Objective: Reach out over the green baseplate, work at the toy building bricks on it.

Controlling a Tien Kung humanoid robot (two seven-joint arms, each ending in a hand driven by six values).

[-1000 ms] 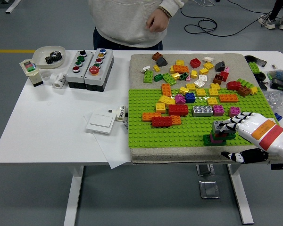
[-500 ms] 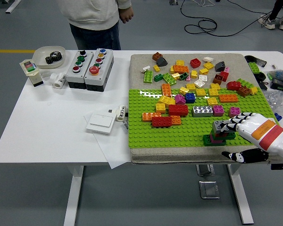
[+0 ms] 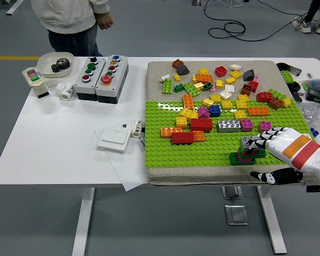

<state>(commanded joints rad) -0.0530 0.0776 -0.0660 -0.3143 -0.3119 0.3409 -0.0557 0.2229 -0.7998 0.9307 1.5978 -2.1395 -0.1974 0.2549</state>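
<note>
The green baseplate (image 3: 202, 154) lies on a beige mat, with many loose coloured bricks across its far half. Near its front right corner stands a small stack (image 3: 247, 151) of a grey brick on magenta and red ones over a dark green base. My right hand (image 3: 264, 143), white with black joints, comes in from the right edge; its fingers (image 3: 268, 136) rest curled against the stack's right side and top, while the thumb (image 3: 266, 176) sits off the mat's front edge. Whether the stack is truly gripped is unclear. The left arm is out of view.
More bricks (image 3: 213, 77) are scattered on the mat behind the plate. Two button boxes (image 3: 102, 78), a white bowl with gears (image 3: 56, 64), a white switch plate (image 3: 114, 140) and a paper sheet lie left. A person (image 3: 72, 21) stands beyond the far left side.
The person behind the table has walked from the middle to the left. My right hand and the stack have stayed in place.
</note>
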